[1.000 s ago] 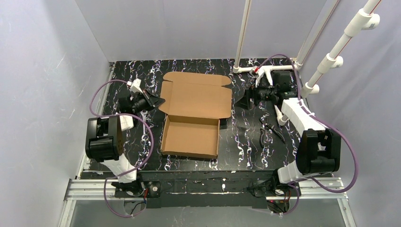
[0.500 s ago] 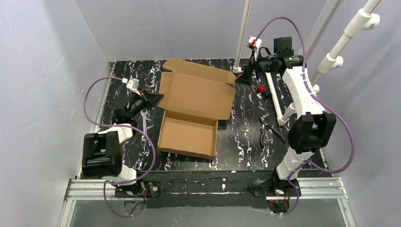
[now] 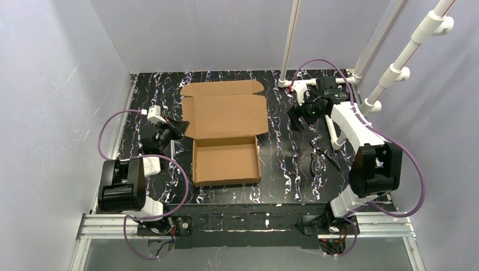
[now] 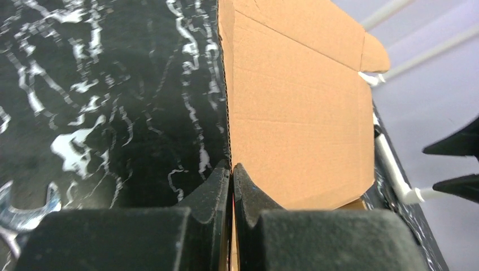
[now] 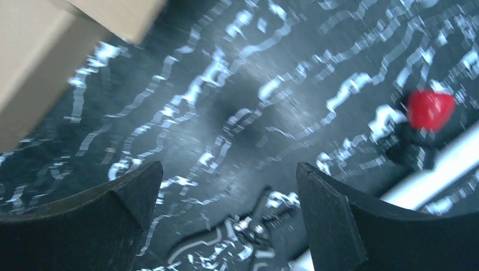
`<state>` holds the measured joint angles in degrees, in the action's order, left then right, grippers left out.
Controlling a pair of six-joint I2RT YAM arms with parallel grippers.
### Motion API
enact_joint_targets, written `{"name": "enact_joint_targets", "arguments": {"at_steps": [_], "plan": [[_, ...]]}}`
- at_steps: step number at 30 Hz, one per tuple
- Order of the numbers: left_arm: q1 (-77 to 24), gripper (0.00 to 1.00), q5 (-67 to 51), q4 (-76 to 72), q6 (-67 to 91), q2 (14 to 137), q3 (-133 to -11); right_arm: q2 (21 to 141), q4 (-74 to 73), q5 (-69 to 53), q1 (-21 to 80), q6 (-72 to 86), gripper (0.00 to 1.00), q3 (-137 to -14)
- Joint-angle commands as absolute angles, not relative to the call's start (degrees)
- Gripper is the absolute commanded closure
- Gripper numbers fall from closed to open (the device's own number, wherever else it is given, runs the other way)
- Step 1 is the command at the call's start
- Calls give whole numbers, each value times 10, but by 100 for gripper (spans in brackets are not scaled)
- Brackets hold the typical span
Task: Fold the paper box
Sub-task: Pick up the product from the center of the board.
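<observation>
Top external view: the paper box [image 3: 226, 161] sits at the middle of the black marbled table [image 3: 282, 169]. Its shallow tray is lower centre, bare brown floor showing from wall to wall. The lid panel is opened away toward the top of the frame, its rounded tabs at the upper corners.

The left gripper [image 3: 179, 129] is at the lid's left edge. In the left wrist view its fingers [image 4: 212, 186] are pressed together, and the cardboard edge runs straight down into the seam between them. It seems to be nipped there, though the tips hide the actual contact.

The right gripper [image 3: 296, 117] hangs right of the lid, apart from it. The right wrist view shows it [image 5: 226, 169] spread wide with nothing between the fingers, only table below and a corner of the box in the upper left.

Black pliers [image 3: 321, 155] lie right of the tray, well clear of the cardboard. A white pipe [image 3: 334, 131] lies beside the right arm. A red knob [image 5: 430, 109] sits at the right of the blurred wrist picture. A bit of metal tool [image 4: 25, 206] shows lower left of the left wrist frame.
</observation>
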<state>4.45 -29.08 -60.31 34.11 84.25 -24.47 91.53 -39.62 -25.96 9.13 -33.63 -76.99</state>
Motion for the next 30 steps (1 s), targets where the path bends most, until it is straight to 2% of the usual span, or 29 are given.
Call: {"name": "enact_joint_targets", "arguments": {"at_steps": [1, 7, 13, 24, 27, 30], "plan": [[35, 100, -193, -588, 337, 817, -235, 914, -289, -48, 100, -339, 4, -761], [26, 100, -211, -563, 358, 834, -249, 1041, -285, 101, 130, -375, 8, -848], [26, 84, -217, -526, 368, 837, -259, 1127, -292, 172, 134, -386, 20, -925], [29, 76, -233, -471, 374, 816, -281, 1204, -294, 233, 127, -416, 20, -972], [42, 68, -242, -408, 378, 796, -295, 1225, -299, 237, 119, -416, 20, -989], [62, 67, -265, -355, 382, 776, -306, 1241, -299, 239, 112, -417, 20, -998]]}}
